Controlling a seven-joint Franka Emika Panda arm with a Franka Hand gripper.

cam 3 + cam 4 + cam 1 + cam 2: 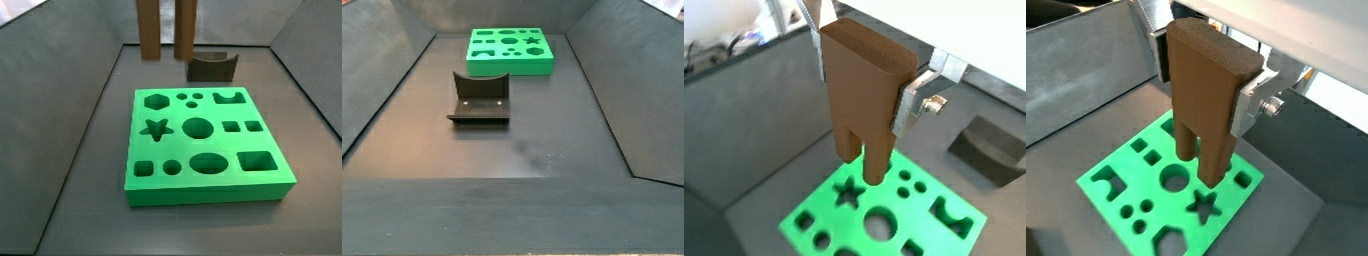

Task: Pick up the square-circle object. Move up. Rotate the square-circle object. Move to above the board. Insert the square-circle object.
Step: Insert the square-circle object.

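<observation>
You are holding the square-circle object (862,95) upright in the hand (871,75), long axis vertical, its two prongs pointing straight down away from the hand. It is a smooth brown slab, thin at the edge and broad across the face, with a narrow slot splitting the lower end into two legs. The flat silver fingers (1253,92) are pressing in on its upper part from either side, so the hand is closed around the piece. In a side view only the two brown legs (166,28) are showing, hanging at the top edge. Directly beneath the hand, clear of the prong tips, the board (1160,195) is lying flat on the dark tabletop (543,140): bright green, thick, cut with star, circle, square and hexagon holes. Off to one side below, the dark fixture (478,98) is standing.
</observation>
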